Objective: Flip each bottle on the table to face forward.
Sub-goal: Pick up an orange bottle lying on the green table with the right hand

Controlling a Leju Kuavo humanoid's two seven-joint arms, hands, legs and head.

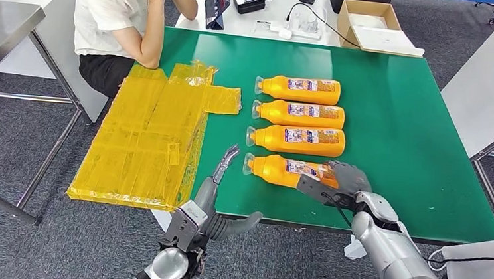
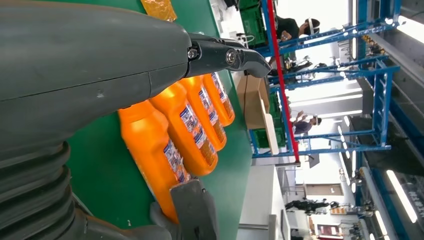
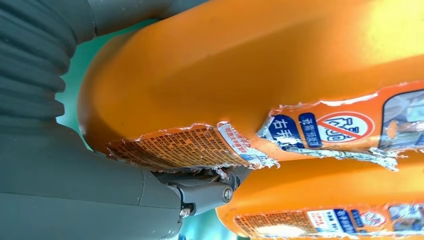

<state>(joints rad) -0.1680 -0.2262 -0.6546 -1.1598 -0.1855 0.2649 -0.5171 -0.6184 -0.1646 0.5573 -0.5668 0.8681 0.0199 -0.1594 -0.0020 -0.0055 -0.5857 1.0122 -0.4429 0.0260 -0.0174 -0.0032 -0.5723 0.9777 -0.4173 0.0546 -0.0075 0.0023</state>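
Bottles: four orange bottles lie on their sides in a column on the green table [image 1: 418, 126], caps toward the table's left edge, bases toward its right. Likely laid parallel so each can be rolled over in turn without striking its neighbour.
Near bottle [image 1: 288, 171]: closest to the table's front edge, just beside the second bottle [image 1: 297, 140]. Third bottle [image 1: 299, 114] and far bottle [image 1: 299, 89] sit further toward the back edge.
Labels: all four show a printed label upward; on the near bottle it is torn and ragged in the right wrist view.
Right hand [image 1: 342, 180]: wrapped over the base end of the near bottle, fingers closed around it, thumb underneath; it has hold of it. My reading: gripped at the base so the wrist can roll the bottle about its long axis.
Left hand [image 1: 226, 164]: hovers off the cap end of the near bottle, fingers apart, holding nothing, apart from the bottle. Perhaps placed to steady the neck; a guess.
Yellow sheets [image 1: 151, 138]: crinkled film over the table's left part, overhanging the front-left corner.
Person [image 1: 124, 16]: seated at the back-left corner, elbow on the table.
Hard to tell: which face counts as front; whether the near bottle is lifted or resting; its base is covered by the right hand.
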